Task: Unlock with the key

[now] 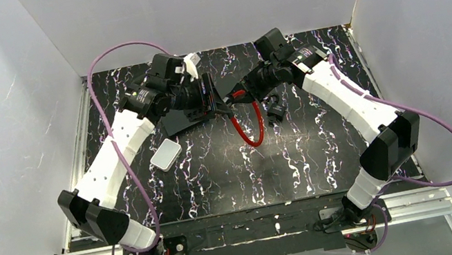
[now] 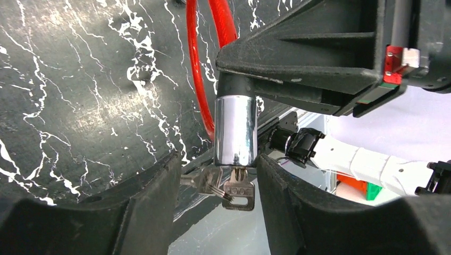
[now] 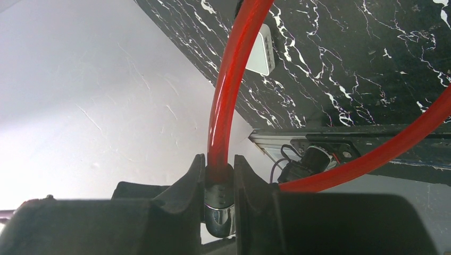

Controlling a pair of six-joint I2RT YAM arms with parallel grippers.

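Observation:
A red cable lock (image 1: 255,131) hangs in the air over the middle of the table. My right gripper (image 3: 219,183) is shut on its chrome end (image 3: 218,204), where the red cable (image 3: 223,101) enters. In the left wrist view the chrome cylinder (image 2: 235,130) points down between the fingers, and the key (image 2: 239,194) sits in its end. A second key (image 2: 206,183) hangs beside it on a small ring. My left gripper (image 2: 218,188) is open around the keys. Its fingers (image 2: 151,204) stand on either side with a gap to the key heads.
A white box (image 1: 165,155) lies on the black marbled table (image 1: 218,178) left of the middle. A small black object (image 1: 275,113) lies under the right arm. White walls close in the left, back and right sides.

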